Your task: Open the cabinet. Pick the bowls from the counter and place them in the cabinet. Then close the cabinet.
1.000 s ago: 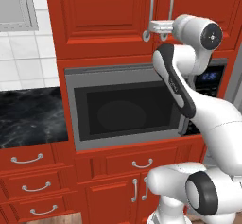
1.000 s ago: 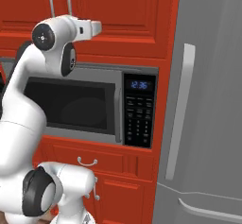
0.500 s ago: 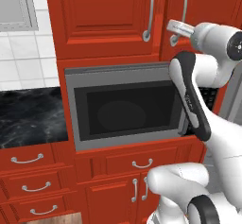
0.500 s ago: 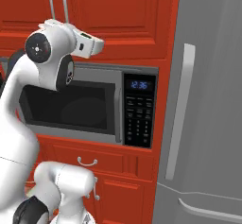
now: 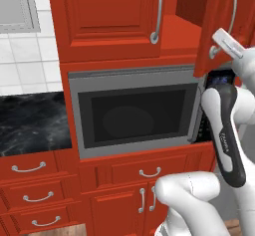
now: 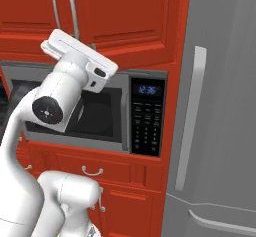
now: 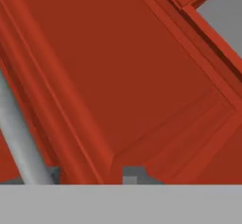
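Cabinet (image 5: 107,18) above the microwave (image 5: 134,113): I'm swinging its right door (image 5: 211,26) out, my gripper (image 5: 215,51) by the handle (image 5: 231,6), jaw state unclear. Slipping off risks leaving it half-open.

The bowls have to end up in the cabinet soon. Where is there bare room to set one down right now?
The cabinet shows bare shelf floor between its shut left door and swung-out right door. The counter left of the microwave is bare too. It is tight by the right door, where the pincer sits near the handle.
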You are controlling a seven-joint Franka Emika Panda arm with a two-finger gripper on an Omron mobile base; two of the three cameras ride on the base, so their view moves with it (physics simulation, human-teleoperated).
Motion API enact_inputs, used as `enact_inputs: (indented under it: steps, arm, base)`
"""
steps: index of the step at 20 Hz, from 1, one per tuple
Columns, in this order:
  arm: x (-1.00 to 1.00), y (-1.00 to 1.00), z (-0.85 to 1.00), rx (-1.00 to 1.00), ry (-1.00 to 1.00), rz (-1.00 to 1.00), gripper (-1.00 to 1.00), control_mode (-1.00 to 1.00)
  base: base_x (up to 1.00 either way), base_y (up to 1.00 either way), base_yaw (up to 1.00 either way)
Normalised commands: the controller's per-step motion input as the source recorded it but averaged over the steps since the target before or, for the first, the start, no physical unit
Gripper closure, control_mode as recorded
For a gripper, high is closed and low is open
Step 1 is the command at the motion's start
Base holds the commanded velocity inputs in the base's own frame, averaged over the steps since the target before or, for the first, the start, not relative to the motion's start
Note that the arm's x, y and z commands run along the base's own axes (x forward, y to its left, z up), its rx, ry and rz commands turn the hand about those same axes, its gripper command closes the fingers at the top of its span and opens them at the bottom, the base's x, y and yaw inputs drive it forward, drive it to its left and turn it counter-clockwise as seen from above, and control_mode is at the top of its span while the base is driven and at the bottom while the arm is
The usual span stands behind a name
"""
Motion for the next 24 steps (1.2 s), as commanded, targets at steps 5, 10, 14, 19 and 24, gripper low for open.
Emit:
enact_inputs:
  steps: [5,10,14,19,24]
  arm:
    - [-0.68,-1.0,-0.01,0.23,-0.19,-0.04,1.0,-1.0]
    - [-0.68,-1.0,-0.01,0.29,-0.06,-0.06,1.0,-1.0]
    - [-0.59,-0.99,-0.23,0.25,0.0,-0.06,1.0,-1.0]
    - [-0.91,0.0,-0.23,0.0,0.0,-0.07,-1.0,-1.0]
    - [-1.0,-0.03,0.09,0.02,-0.12,-0.08,-1.0,-1.0]
  base:
    - [0.0,0.0,0.0]
    - [0.0,0.0,0.0]
    - [0.0,0.0,0.0]
    - [0.0,0.0,0.0]
    - [0.0,0.0,0.0]
